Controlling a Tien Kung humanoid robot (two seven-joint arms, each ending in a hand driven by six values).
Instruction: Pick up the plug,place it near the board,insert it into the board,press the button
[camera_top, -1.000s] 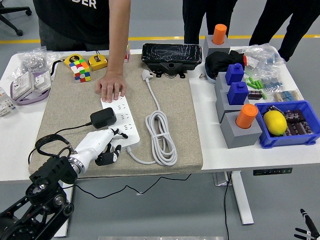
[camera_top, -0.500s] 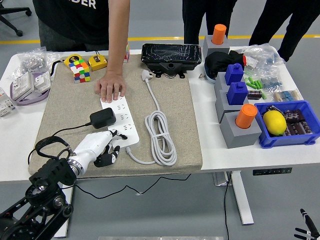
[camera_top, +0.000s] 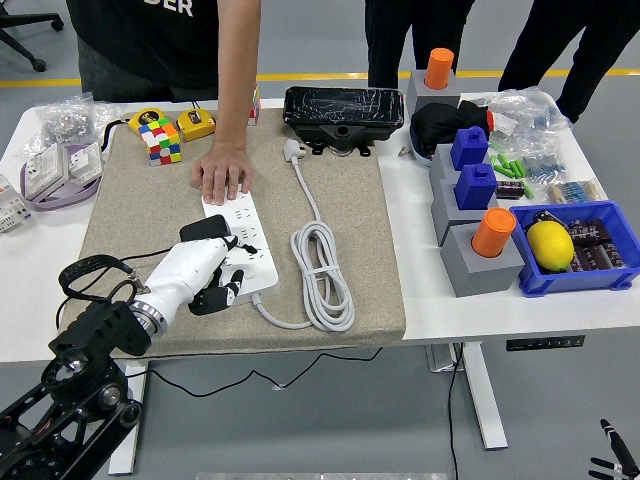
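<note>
While a person's hand (camera_top: 222, 175) pins the board (camera_top: 240, 247) on the beige mat (camera_top: 350, 180), work proceeds.
The left hand (camera_top: 200, 273), fingers loosely apart, covers the black plug (camera_top: 203, 228) at the white power strip.

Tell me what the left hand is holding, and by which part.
The left hand reaches over the white power strip beside the black plug. Whether its fingers grip the plug cannot be told.

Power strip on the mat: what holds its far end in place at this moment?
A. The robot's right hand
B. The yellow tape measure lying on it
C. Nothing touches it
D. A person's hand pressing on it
D: a person's hand lies flat on the far end of the white power strip, while the robot's left hand is at its near end.
</note>
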